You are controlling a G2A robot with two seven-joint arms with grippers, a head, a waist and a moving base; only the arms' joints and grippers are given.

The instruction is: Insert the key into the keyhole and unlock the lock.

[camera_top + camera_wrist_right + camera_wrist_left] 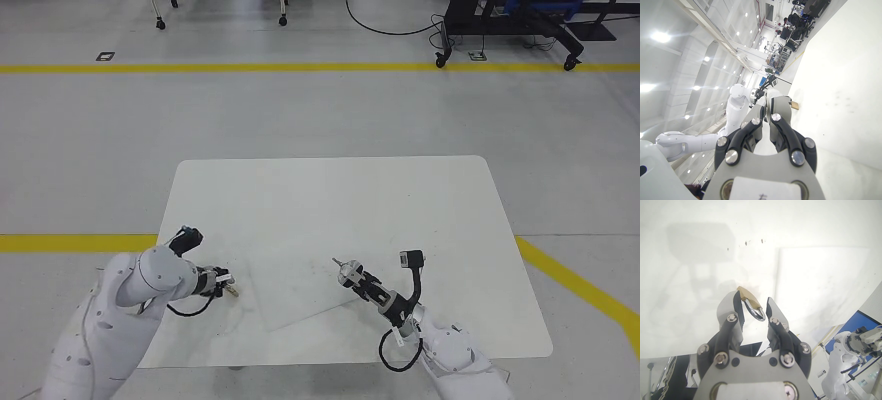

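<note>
A white panel (821,373) in the room behind, seen in the left wrist view, carries a round logo and 1 short line of dark print, turned upside down at a slant. A white label (764,190) on the base of the right end effector (769,101) bears 1 dark character, cut off at the edge. White marks on a black plate (773,81) are too small to read.
</note>
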